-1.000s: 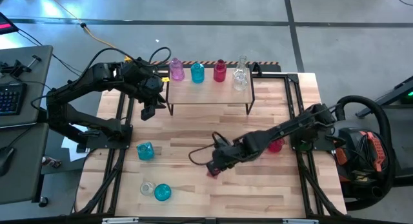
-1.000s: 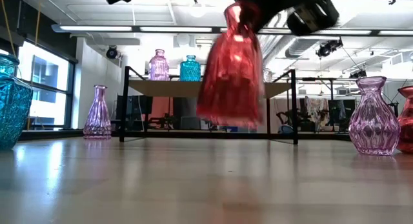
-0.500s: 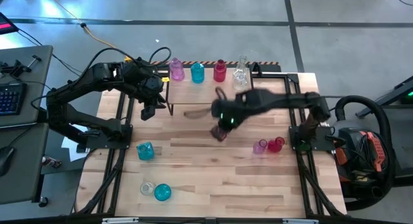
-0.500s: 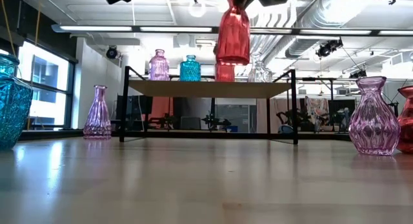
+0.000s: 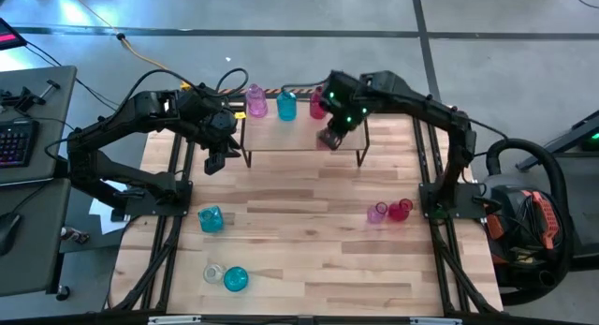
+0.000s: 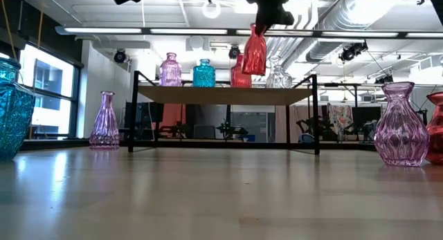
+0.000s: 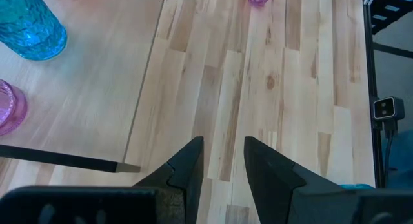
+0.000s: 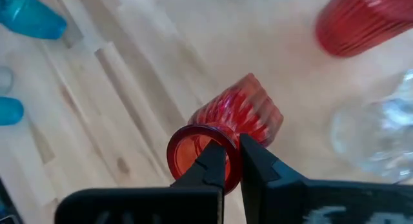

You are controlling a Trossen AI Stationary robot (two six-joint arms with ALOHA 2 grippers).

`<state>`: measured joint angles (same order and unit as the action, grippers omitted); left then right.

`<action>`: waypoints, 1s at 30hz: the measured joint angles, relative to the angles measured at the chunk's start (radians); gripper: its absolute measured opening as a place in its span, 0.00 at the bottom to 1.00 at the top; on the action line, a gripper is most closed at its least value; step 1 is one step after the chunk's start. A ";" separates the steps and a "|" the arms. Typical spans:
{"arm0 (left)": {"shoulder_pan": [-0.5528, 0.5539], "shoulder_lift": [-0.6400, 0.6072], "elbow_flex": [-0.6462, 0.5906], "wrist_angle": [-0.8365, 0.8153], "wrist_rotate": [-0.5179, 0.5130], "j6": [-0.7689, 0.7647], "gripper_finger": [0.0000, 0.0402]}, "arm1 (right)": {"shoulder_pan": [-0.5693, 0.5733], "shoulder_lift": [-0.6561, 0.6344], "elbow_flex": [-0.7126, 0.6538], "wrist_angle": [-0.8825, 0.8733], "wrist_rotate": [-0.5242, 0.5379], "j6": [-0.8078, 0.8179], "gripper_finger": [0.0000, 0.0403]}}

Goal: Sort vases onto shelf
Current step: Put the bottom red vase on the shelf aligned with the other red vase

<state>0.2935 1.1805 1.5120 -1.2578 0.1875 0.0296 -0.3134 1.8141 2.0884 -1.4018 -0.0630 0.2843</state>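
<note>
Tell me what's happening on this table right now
The right gripper holds a red vase by its rim, in the air above the shelf, beside the pink, teal, red and clear vases lined up there. The left gripper hangs empty off the shelf's left end. More vases wait on the table: teal and clear ones front left, a pink and a red one to the right.

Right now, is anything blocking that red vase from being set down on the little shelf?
Nothing visible. The right end effector holds the red vase by its rim above bare shelf, in front of the vases standing there.

keyboard (image 5: 13, 142), yellow cable (image 5: 150, 58), wooden tabletop (image 5: 299, 259)
</note>
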 joint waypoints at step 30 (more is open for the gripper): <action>0.000 0.000 0.000 0.000 0.000 0.000 0.26 | -0.199 0.060 0.000 0.079 -0.170 -0.234 0.00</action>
<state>0.2939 1.1805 1.5120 -1.2576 0.1876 0.0296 -0.5128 1.8738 2.0884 -1.3229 -0.2333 0.0508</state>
